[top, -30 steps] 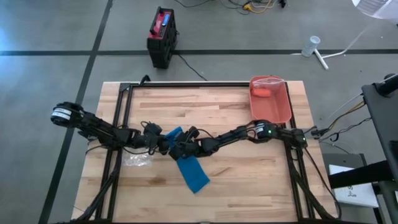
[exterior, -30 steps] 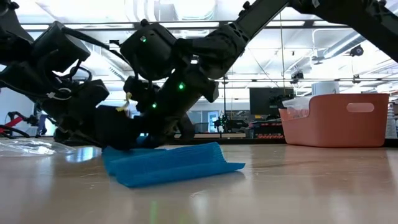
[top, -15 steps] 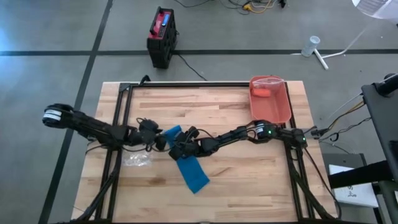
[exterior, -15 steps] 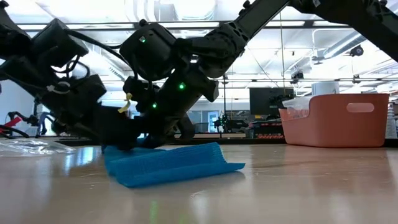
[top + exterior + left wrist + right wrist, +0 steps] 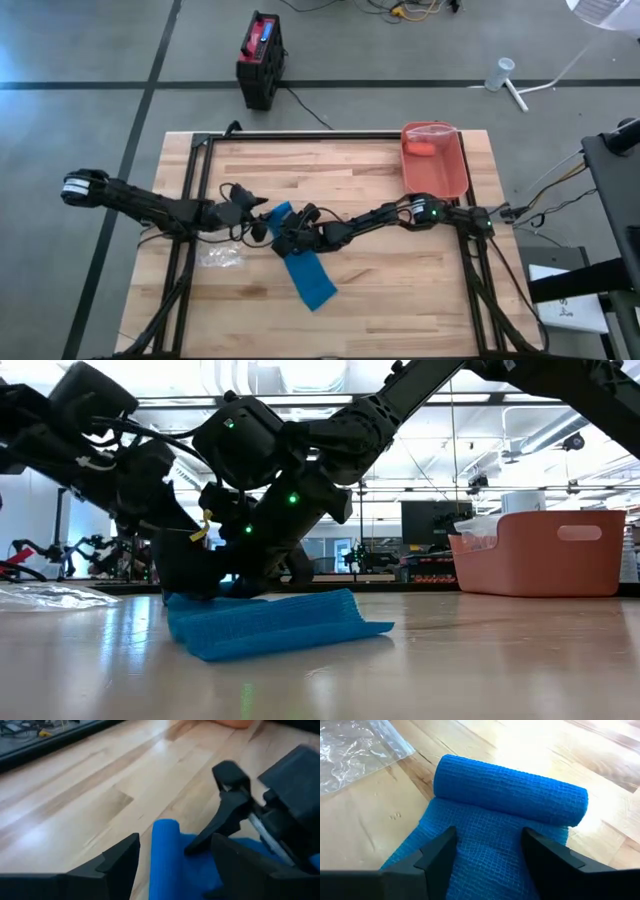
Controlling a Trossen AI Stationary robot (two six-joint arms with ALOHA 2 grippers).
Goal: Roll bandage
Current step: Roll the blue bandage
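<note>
A blue bandage [image 5: 310, 275] lies on the wooden table. Its far end is wound into a roll [image 5: 510, 790] and the rest stretches flat toward the near edge [image 5: 270, 625]. My left gripper [image 5: 256, 218] hovers open just left of the roll, a little above the table. In its wrist view the roll's end [image 5: 165, 840] shows between the spread fingers, with no contact. My right gripper [image 5: 283, 238] stands open over the flat strip, right behind the roll. My right gripper has its open fingers [image 5: 440, 855] set down on the flat, unrolled strip [image 5: 485, 845] just behind the roll, slanting down from the table's right. The strip lies flat on the table under them. The fingers hide the tips' own contact.
A crumpled clear plastic bag [image 5: 218, 258] lies on the table left of the bandage. A salmon bin [image 5: 435, 160] stands at the far right corner. Bare wood lies toward the near edge and the near right.
My left gripper has opened and let go of the roll. It has risen and drawn back a little toward the table's left edge, rolling its wrist. The bandage and my right gripper have stayed where they were.
</note>
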